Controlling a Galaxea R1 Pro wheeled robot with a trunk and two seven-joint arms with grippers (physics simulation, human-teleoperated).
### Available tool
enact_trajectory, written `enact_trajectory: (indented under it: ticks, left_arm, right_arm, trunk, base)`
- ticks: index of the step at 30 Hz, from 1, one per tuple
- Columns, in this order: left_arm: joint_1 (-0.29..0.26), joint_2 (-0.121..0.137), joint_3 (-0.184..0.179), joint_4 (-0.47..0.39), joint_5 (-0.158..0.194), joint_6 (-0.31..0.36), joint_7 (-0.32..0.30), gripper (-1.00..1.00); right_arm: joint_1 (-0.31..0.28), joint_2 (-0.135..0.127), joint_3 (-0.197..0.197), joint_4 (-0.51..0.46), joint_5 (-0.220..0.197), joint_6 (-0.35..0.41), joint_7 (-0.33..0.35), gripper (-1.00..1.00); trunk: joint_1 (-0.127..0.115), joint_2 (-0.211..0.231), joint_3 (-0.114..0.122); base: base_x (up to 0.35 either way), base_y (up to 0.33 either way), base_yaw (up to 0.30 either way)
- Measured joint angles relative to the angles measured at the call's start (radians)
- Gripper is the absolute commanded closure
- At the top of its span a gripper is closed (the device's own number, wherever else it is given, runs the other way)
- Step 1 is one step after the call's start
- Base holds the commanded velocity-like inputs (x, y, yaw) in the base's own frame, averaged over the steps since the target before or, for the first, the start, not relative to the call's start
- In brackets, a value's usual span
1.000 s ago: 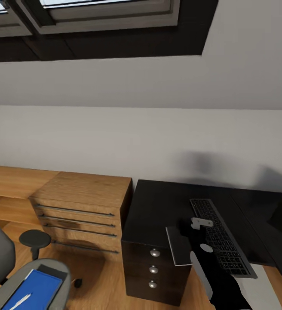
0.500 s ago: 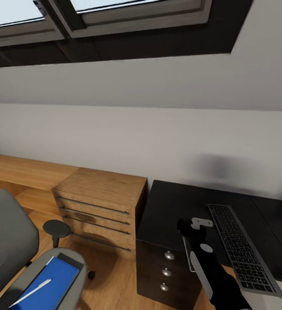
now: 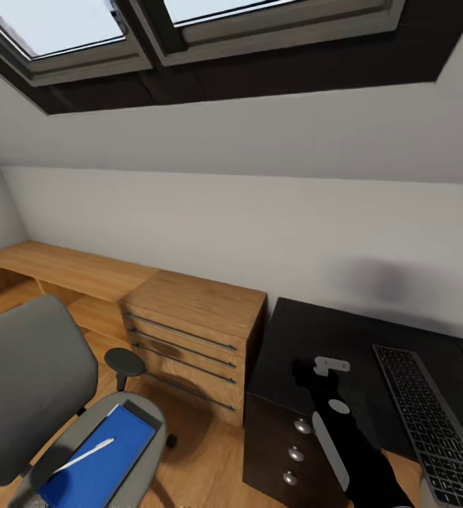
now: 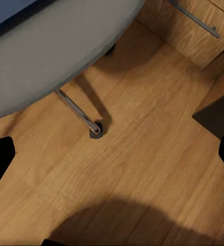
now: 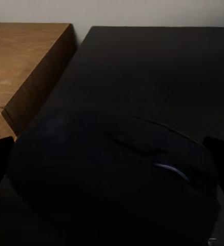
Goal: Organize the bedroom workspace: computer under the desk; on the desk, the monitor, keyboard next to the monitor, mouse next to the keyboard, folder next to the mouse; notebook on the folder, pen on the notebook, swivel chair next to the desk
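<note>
The swivel chair (image 3: 30,381) is seen at the left of the head view, on the wooden floor (image 4: 142,169), well apart from the desk (image 3: 316,346). The blue folder (image 3: 97,462) is laid on its seat, with the pen (image 3: 85,455) resting across the folder. In the left wrist view the top of the seat, a chrome base leg (image 4: 76,110) and a caster are seen above the floor. The left gripper (image 4: 112,154) is released, its 2 dark fingertips being set wide apart at the sides of that view with nothing between them.

A low wooden drawer unit (image 3: 189,339) is placed against the wall, just beside the left end of the desk. 3 round silver knobs (image 3: 302,426) are shown on the black drawers under that end.

The right arm (image 3: 348,451) is raised over the desk's left front corner. In the right wrist view a black mouse (image 5: 112,169) is seen between the fingers of the right gripper (image 5: 112,159), over the black top; it appears to be grasped.

The keyboard (image 3: 433,423) is laid on the desk near its front edge, to the right of the arm.
</note>
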Motion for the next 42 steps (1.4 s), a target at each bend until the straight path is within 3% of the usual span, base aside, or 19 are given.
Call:
enact_trajectory:
  ticks: [34,42]
  left_arm:
    - [0.0,0.0,-0.001,0.0,0.0,0.0,0.0,-1.0]
    - [0.0,0.0,-0.001,0.0,0.0,0.0,0.0,-1.0]
  right_arm:
    - [0.0,-0.002,0.0,0.001,0.0,0.0,0.0,1.0]
    - [0.0,-0.005,-0.001,0.01,0.0,-0.001,0.001,1.0]
  trunk:
    - [0.0,0.0,0.0]
    - [0.0,0.0,0.0]
  base:
    - [0.0,0.0,0.244]
    - [0.0,0.0,0.099]
